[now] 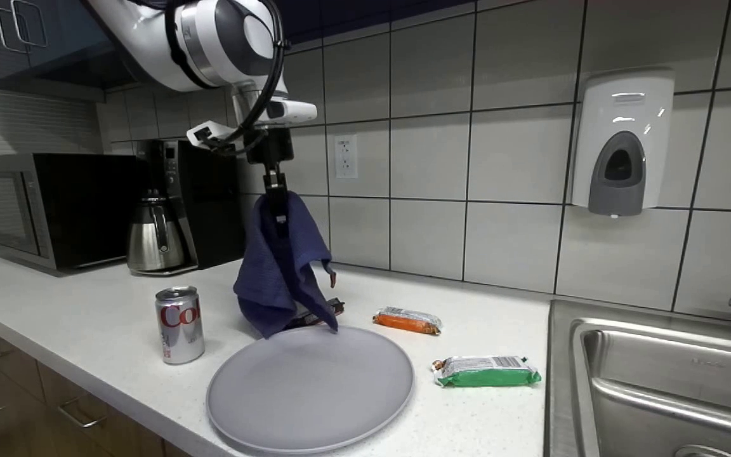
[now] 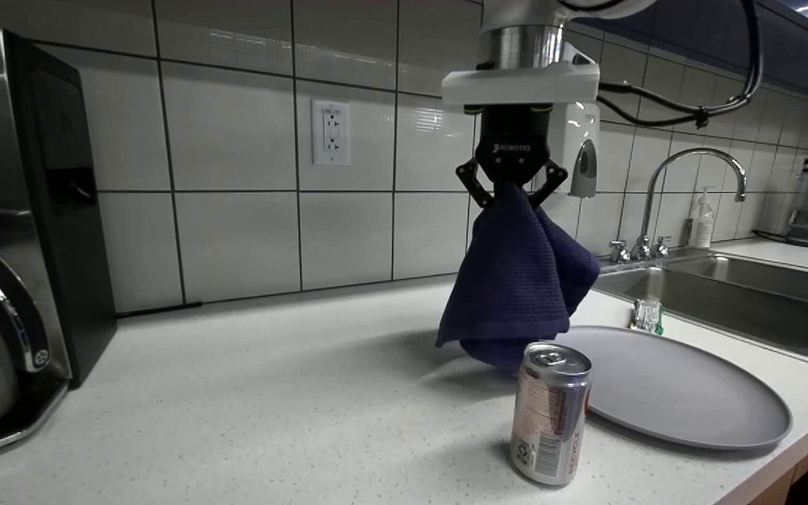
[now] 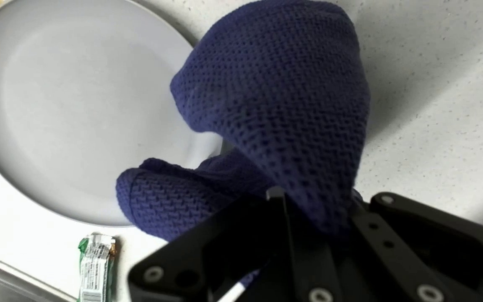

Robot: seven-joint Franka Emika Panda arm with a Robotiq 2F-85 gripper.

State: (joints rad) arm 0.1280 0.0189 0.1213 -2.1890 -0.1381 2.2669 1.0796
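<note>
A dark blue woven towel hangs in folds from my gripper, which is shut on it above the counter. In an exterior view the towel drapes over the fingertips of the gripper and hides them. Seen from the wrist, the towel bulges out between the fingers and covers part of the round grey plate. One lower corner hangs at the far rim of the plate; whether it touches cannot be told. A silver soda can stands upright beside the plate.
Behind the towel lies a dark-wrapped bar, partly hidden. An orange bar and a green bar lie toward the steel sink. A coffee maker and microwave stand against the tiled wall.
</note>
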